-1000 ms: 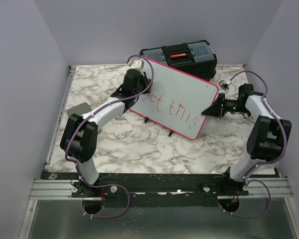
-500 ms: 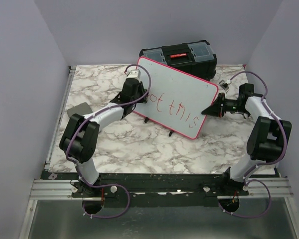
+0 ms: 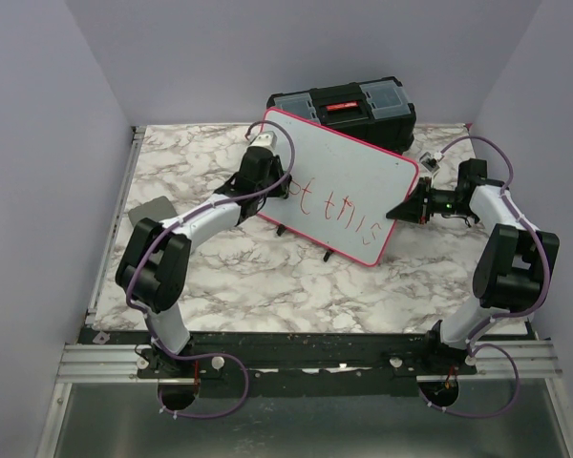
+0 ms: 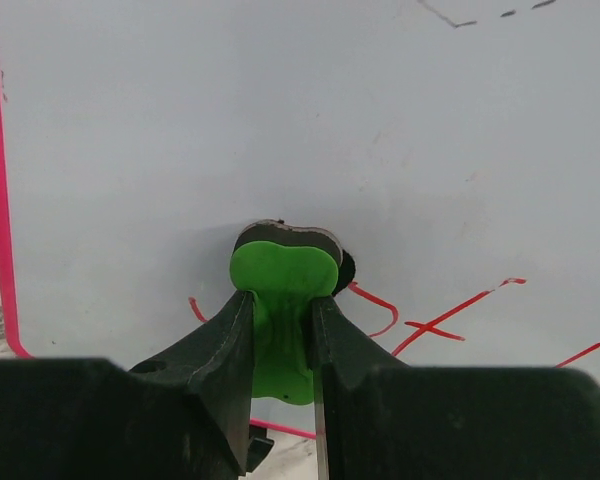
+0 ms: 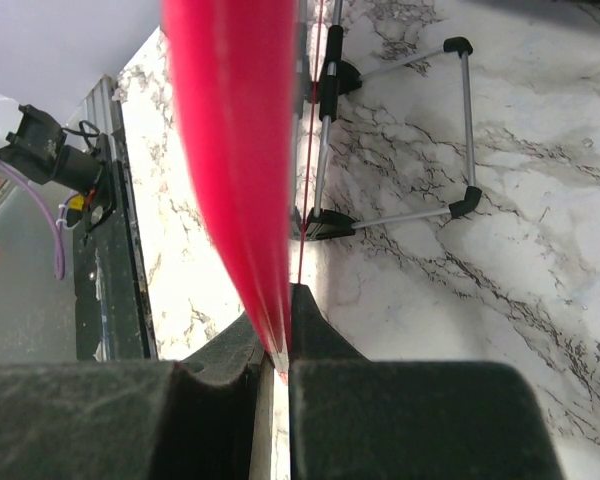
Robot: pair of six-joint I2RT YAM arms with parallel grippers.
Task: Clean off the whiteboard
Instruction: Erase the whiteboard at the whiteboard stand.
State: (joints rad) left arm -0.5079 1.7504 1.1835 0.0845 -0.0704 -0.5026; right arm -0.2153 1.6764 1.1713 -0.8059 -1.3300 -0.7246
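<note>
The whiteboard [image 3: 358, 172], white with a pink-red rim, stands tilted on a wire stand in the middle of the table. Red handwriting [image 3: 339, 208] runs across its lower part. My left gripper [image 3: 285, 186] is shut on a green eraser [image 4: 283, 285], whose dark pad presses on the whiteboard [image 4: 280, 120] at the left end of the handwriting [image 4: 450, 315]. My right gripper [image 3: 393, 214] is shut on the board's right edge. In the right wrist view the pink rim [image 5: 235, 150] runs down between that gripper's [image 5: 280, 335] fingers.
A black toolbox [image 3: 344, 107] sits behind the board at the back. A small grey flat pad [image 3: 151, 210] lies near the table's left edge. The board's wire stand [image 5: 400, 215] with black feet rests on the marble top.
My left gripper has slid the eraser down and to the right along the board's left part, onto the first letters. The right gripper and the board have held still.
</note>
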